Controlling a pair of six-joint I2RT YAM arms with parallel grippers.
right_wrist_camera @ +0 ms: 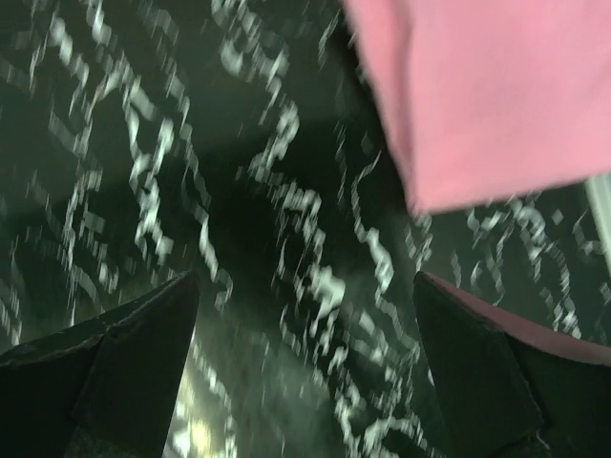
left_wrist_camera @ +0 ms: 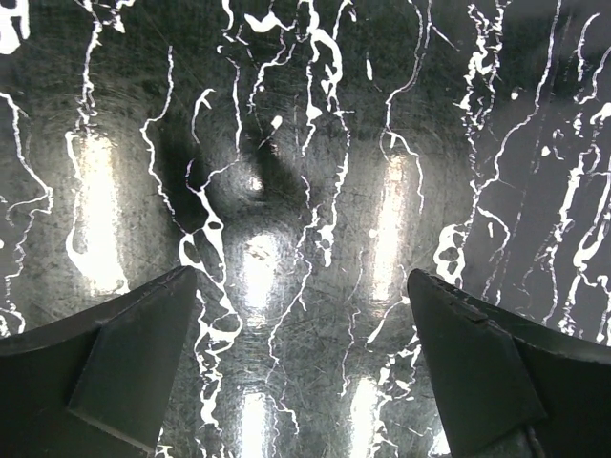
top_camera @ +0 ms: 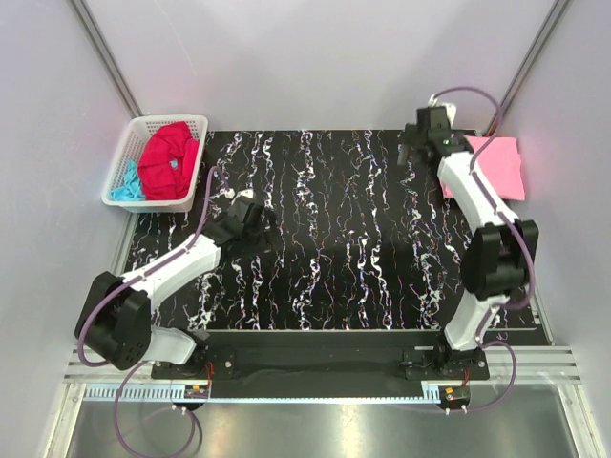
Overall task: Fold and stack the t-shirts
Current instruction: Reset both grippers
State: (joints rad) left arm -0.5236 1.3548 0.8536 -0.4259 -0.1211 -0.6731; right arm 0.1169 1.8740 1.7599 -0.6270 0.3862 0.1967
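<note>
A folded light pink t-shirt (top_camera: 501,167) lies flat at the back right of the black marbled table; its corner shows in the right wrist view (right_wrist_camera: 496,95). A crimson red t-shirt (top_camera: 169,160) and a pale aqua t-shirt (top_camera: 124,186) lie crumpled in the white lattice basket (top_camera: 124,143) at the back left. My right gripper (top_camera: 409,151) is open and empty, just left of the pink shirt, its fingers (right_wrist_camera: 124,372) apart over bare table. My left gripper (top_camera: 264,221) is open and empty over the table's left-middle, its fingers (left_wrist_camera: 124,372) wide apart. The blue and orange shirts are out of view.
Grey walls close in the table at the back and both sides. The marbled table top (top_camera: 334,239) stretches between the two arms. A metal rail runs along the near edge.
</note>
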